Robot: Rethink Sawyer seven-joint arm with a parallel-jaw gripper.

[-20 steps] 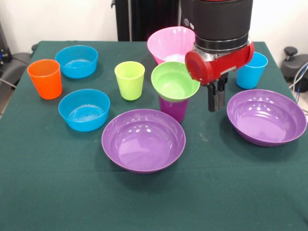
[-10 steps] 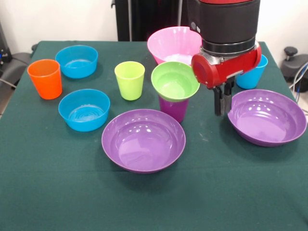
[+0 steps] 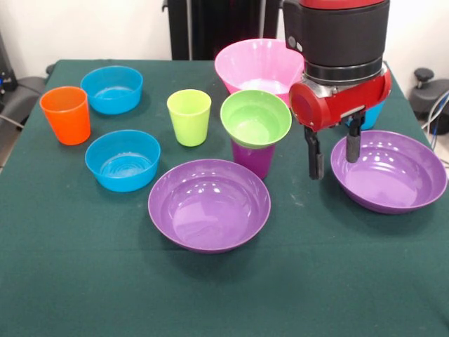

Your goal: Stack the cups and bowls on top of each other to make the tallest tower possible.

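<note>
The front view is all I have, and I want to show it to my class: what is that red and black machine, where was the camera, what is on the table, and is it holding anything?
The machine is a robot arm; its gripper hangs down from the top of the picture. The camera stands across the table, facing the robot.

On the green cloth are plastic cups and bowls: an orange cup, a lime green cup, two small blue bowls, a big pink bowl and two wide purple bowls. A green bowl sits on top of a purple cup, the beginning of a tower. A light blue cup is mostly hidden behind the arm.

The gripper holds nothing. Its two dark fingers are spread apart, one on each side of the left rim of the right-hand purple bowl.
</note>
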